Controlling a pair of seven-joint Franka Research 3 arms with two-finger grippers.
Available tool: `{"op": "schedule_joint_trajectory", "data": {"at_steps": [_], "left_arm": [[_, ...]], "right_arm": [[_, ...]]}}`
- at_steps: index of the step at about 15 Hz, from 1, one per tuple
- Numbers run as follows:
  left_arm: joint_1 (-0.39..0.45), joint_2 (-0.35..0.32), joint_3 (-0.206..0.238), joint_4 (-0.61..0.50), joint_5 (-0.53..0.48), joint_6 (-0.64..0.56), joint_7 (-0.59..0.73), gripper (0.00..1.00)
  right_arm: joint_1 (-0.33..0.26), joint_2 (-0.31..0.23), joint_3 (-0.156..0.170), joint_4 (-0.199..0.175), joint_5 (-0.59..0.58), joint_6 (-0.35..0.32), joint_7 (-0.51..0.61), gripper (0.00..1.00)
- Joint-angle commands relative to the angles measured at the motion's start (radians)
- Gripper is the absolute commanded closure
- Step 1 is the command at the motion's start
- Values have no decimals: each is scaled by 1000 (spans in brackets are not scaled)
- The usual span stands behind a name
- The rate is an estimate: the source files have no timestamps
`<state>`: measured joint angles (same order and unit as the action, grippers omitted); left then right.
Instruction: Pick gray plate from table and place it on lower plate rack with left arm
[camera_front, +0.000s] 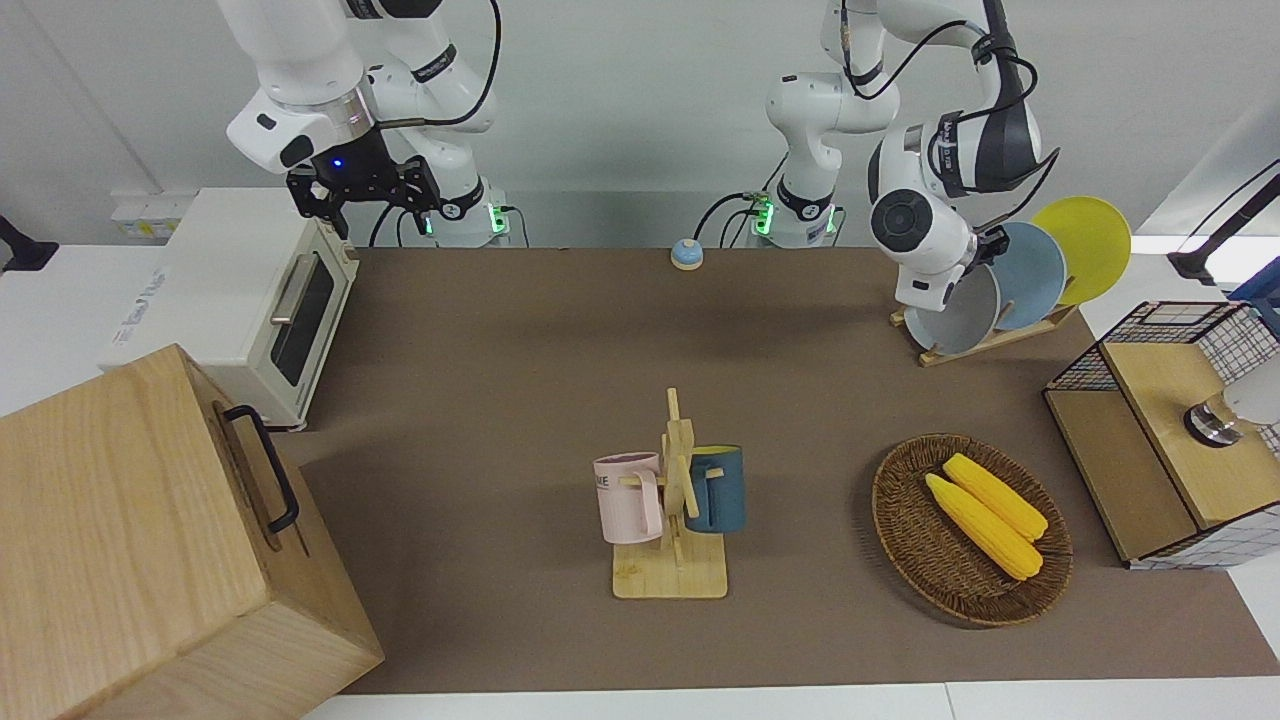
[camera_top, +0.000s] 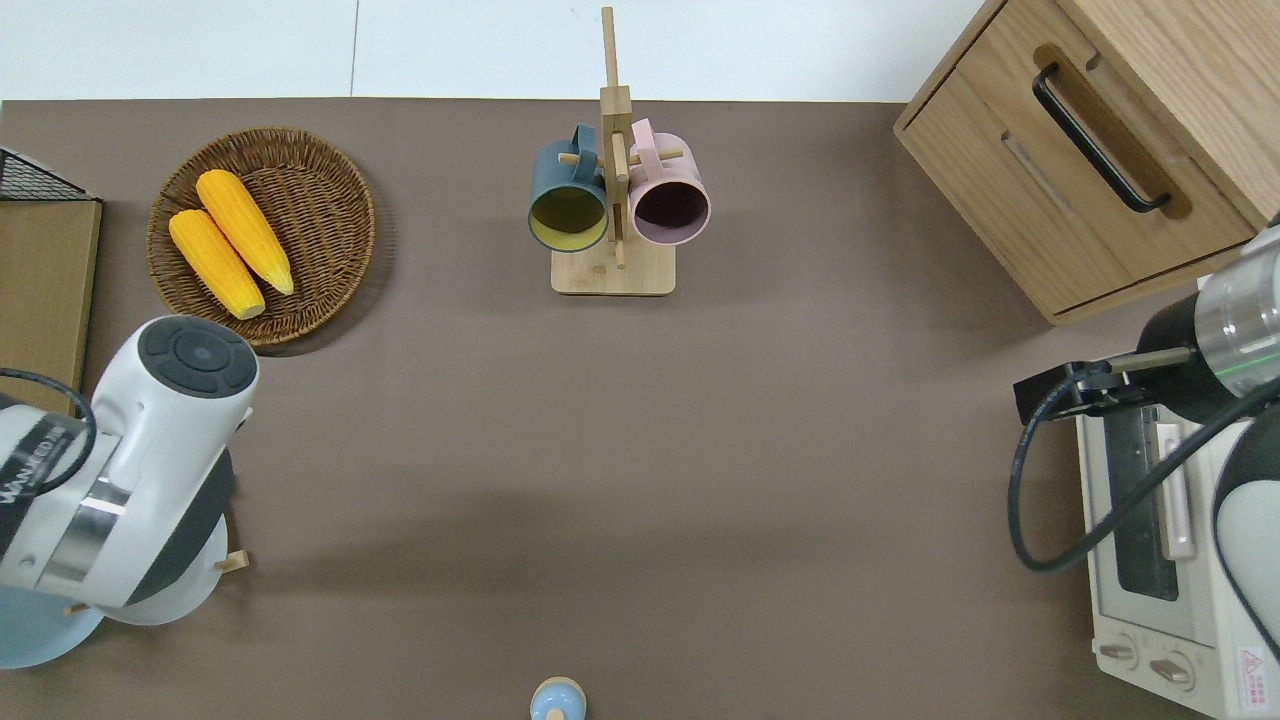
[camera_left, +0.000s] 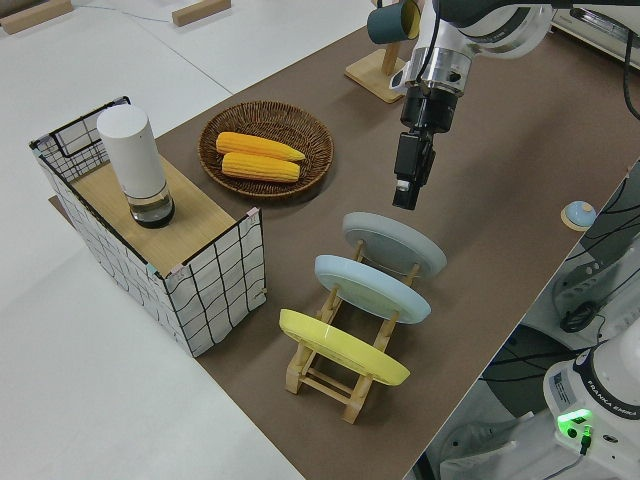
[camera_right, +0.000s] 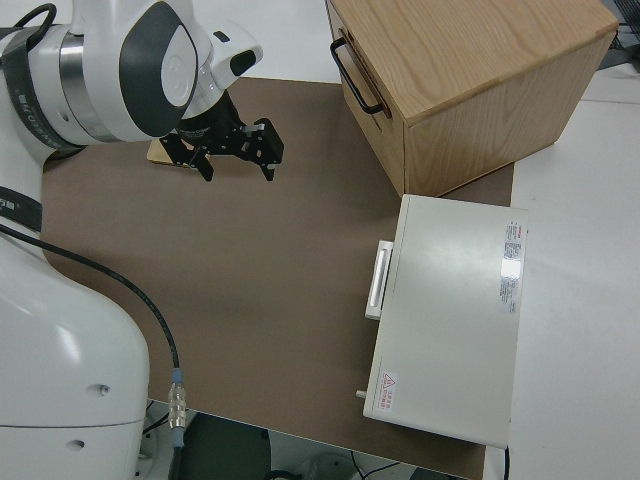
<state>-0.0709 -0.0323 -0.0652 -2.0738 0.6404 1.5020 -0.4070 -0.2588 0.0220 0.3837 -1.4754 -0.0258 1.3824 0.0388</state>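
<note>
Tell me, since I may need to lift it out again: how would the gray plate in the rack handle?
The gray plate looks rigid and smooth, so probably slippery at its shallow rim. It stands tilted between pegs of the lower plate rack, so a push might tip it toward the blue plate.

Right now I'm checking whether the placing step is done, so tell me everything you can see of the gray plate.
The gray plate is round, pale gray with a faint blue tint and a shallow raised rim, matte and plain. It stands tilted in the wooden plate rack, leaning between the pegs, at the end of the row nearest the table's middle. The blue plate sits beside it and the yellow plate one slot on. The left gripper hangs just above it, apart from it. The rack alone touches it.
</note>
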Motion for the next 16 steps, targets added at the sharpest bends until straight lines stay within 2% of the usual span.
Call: {"op": "schedule_joint_trajectory", "data": {"at_steps": [1,4,7,8,9,10,12,16], "left_arm": [[3,-23,15,115,-135,-8,106,477],[6,-24,25,191,-253,-14,137,473],[8,-24,62,262,-404,-13,137,461],[8,-24,74,291,-474,-13,137,430],[8,-23,82,317,-519,-13,137,382],[8,-20,88,343,-559,-13,137,282],[8,-20,88,362,-602,-13,139,19],[2,-20,90,386,-656,-12,163,7]], "right_arm": [[-23,-2,21,7,-6,-11,12,17],[-23,-2,21,6,-5,-11,12,17],[-23,-2,21,7,-6,-11,12,17],[-23,-2,21,7,-5,-11,12,17],[-23,-2,21,7,-5,-11,12,17],[-23,-2,21,7,-5,-11,12,17],[-23,-2,20,7,-5,-11,12,17],[-23,-2,21,6,-5,-11,12,17]]}}
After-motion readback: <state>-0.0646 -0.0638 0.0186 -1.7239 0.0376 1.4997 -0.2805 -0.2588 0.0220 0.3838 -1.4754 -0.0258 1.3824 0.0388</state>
